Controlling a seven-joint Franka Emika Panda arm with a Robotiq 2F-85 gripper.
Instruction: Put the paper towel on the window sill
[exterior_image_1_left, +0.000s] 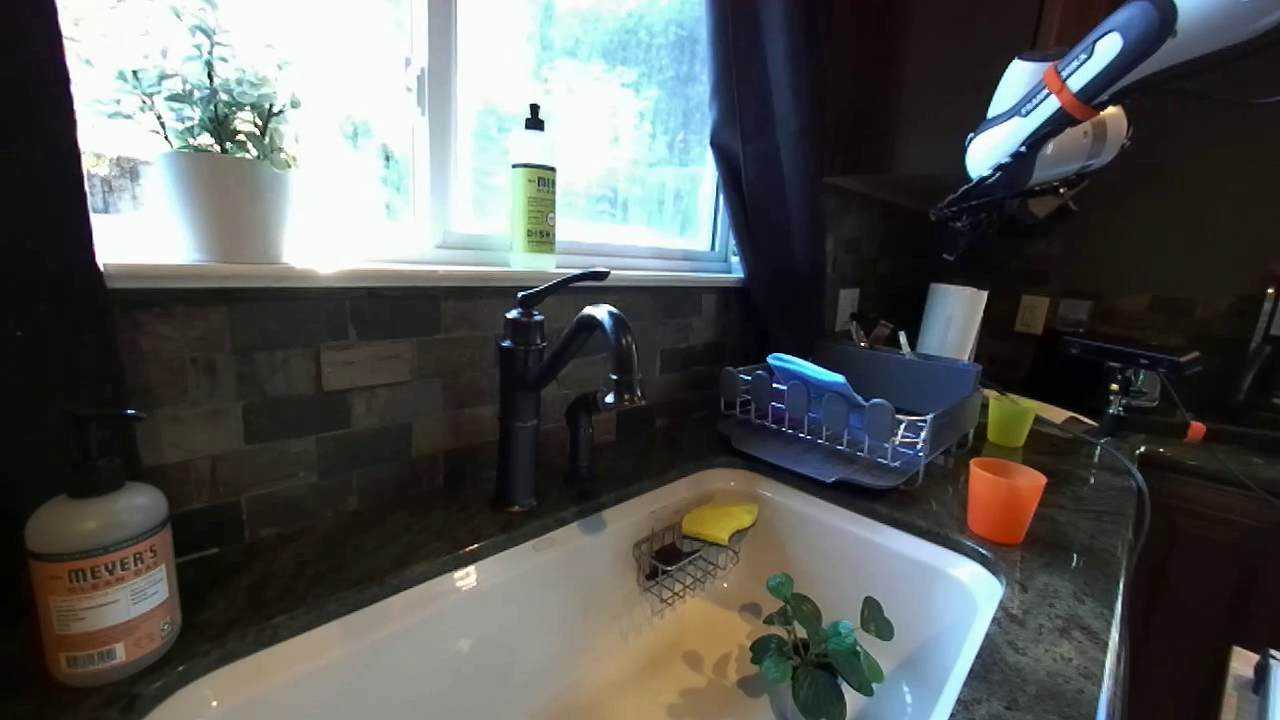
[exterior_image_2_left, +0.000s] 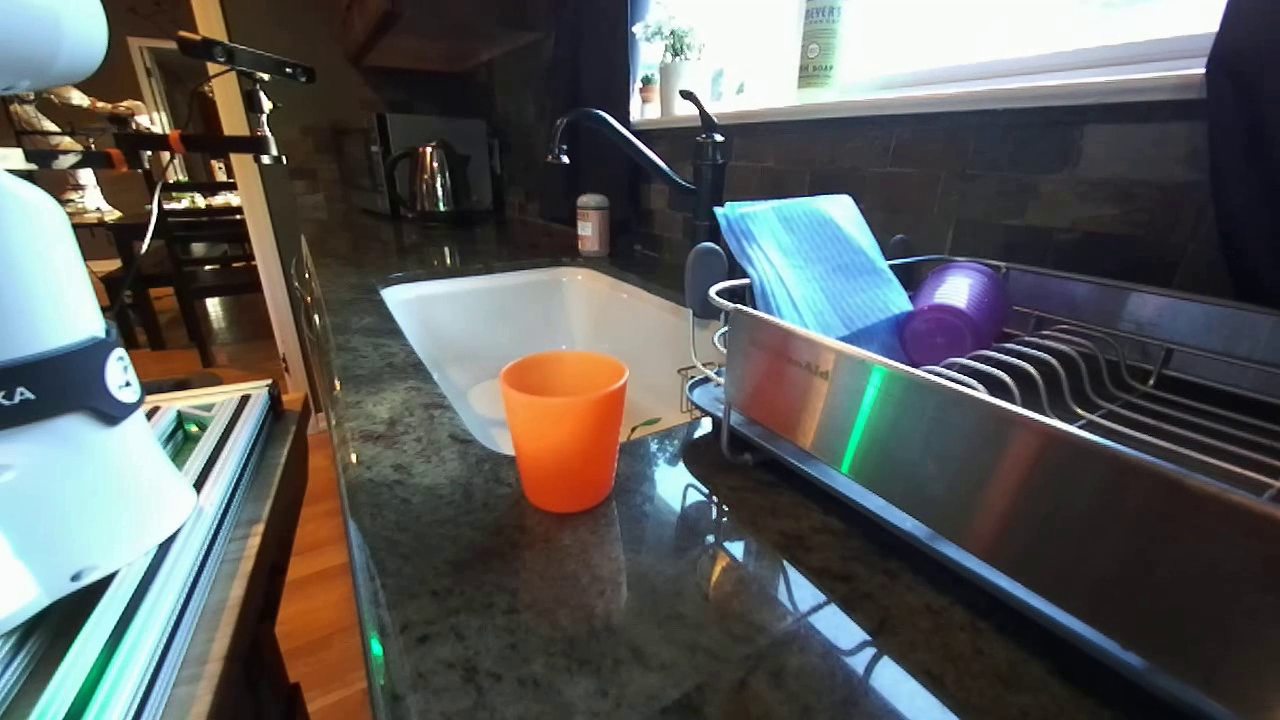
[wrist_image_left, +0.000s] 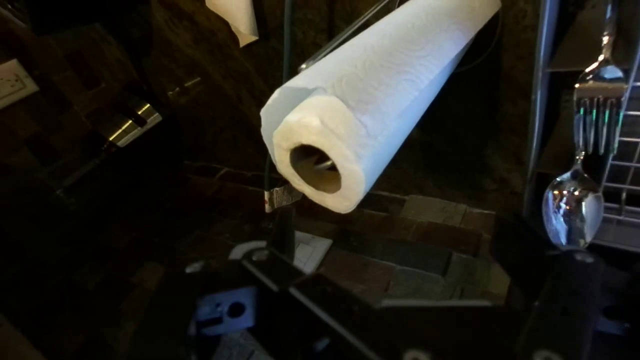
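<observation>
The gripper (wrist_image_left: 425, 250) hung above the paper towel (exterior_image_1_left: 952, 322), and the grasp was not yet made.
Its fingers (wrist_image_left: 575, 280) were spread wide, with nothing between them. The roll stood beyond the dish rack (exterior_image_1_left: 950, 415), toward the back corner of the worktop (exterior_image_1_left: 1060, 600); its foot was hidden. In an exterior view it was just under the gripper, apparently not touching, with its long axis nearly upright. In the wrist view the end with the hollow core faced the gripper and appeared nearer to one finger than to the other, so the coming move seemed to need a small sideways correction, then a descent along this axis. The window sill (exterior_image_1_left: 400, 275) was well apart, past the curtain (exterior_image_1_left: 770, 150), so the carrying seemed wholly to remain.
</observation>
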